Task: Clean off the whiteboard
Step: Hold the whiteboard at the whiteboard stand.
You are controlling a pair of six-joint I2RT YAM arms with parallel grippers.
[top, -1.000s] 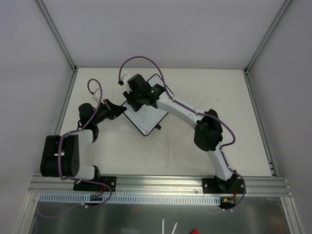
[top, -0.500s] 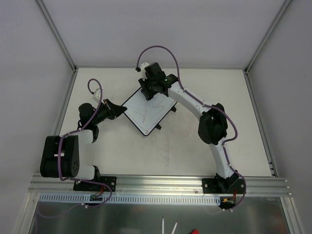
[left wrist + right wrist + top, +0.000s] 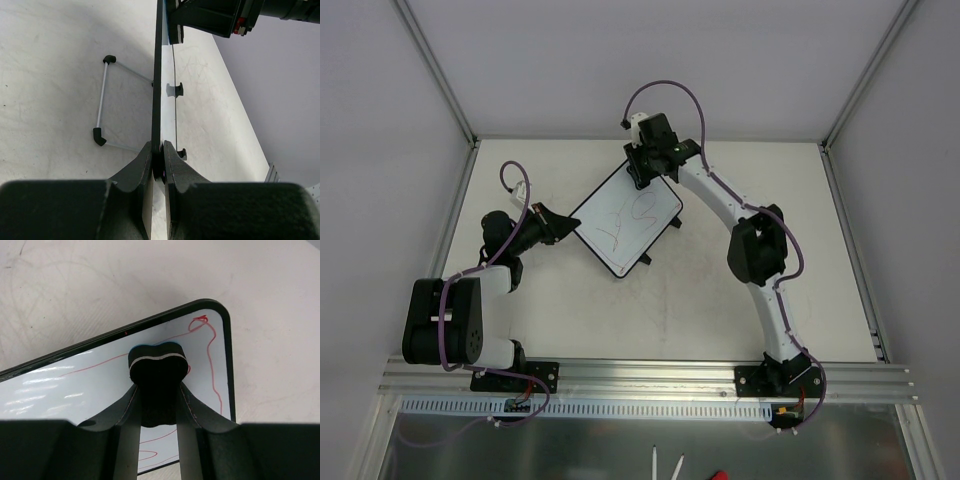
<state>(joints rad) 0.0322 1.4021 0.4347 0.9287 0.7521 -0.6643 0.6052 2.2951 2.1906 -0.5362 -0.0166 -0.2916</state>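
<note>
The whiteboard (image 3: 625, 222) lies at an angle on the table, with red scribbles across its face. My left gripper (image 3: 563, 228) is shut on its left edge; in the left wrist view the jaws (image 3: 159, 161) pinch the board (image 3: 157, 75), seen edge-on. My right gripper (image 3: 645, 172) is at the board's far corner, shut on the black bone-shaped eraser (image 3: 157, 364). In the right wrist view the eraser is over the board (image 3: 75, 385) near its rounded corner, beside a red line (image 3: 212, 365). I cannot tell whether it touches.
The board's two black feet (image 3: 674, 222) stick out at its right edge. A wire stand (image 3: 102, 107) with black ends shows behind the board in the left wrist view. The right arm's elbow (image 3: 757, 250) is right of the board. Walls enclose the table.
My right gripper has carried the eraser from the board's left part up and right to its far corner. The red scribbles that the arm covered now show. The left gripper has not moved.
</note>
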